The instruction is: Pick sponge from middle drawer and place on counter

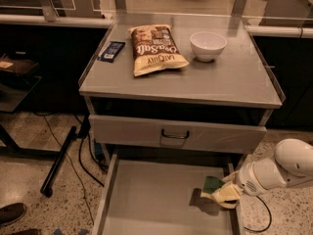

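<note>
The middle drawer [156,199] is pulled open below the cart, its grey floor showing. My gripper [221,194] is over the drawer's right side, next to its right wall, with the white arm reaching in from the right. It is shut on the sponge [212,184], whose dark green face shows above the pale fingers. The sponge is held a little above the drawer floor and casts a shadow beneath it. The counter [225,80] is the grey cart top above.
On the counter stand a chip bag [155,48], a white bowl [208,44] and a dark blue packet [111,51]. A shut drawer front with a loop handle [174,133] sits above the open drawer. A black pole [58,160] and cables lie on the floor at left.
</note>
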Controlling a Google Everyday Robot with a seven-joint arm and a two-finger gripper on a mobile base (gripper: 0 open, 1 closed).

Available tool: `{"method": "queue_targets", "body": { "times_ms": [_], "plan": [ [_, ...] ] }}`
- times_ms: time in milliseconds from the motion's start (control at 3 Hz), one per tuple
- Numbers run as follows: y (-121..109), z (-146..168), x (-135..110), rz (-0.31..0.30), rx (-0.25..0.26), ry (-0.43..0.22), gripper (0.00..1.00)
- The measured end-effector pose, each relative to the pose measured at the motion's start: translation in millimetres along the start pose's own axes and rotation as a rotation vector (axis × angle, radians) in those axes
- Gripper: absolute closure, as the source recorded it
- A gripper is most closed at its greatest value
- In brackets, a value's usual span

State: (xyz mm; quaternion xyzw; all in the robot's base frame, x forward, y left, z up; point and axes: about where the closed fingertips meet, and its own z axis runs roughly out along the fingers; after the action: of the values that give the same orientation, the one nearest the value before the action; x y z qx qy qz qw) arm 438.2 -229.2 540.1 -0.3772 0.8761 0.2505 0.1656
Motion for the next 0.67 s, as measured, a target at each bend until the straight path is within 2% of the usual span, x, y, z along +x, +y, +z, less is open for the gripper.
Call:
{"method": "queue_targets", "body": {
  "times_ms": [333,667],
  "plan": [
    [0.6,-14.9,-8.9,0.01,0.045,-0.018,1.0],
    [-1.1,-54.5,-23.4,0.025,0.142,-0.064,1.0]
  ]
}}
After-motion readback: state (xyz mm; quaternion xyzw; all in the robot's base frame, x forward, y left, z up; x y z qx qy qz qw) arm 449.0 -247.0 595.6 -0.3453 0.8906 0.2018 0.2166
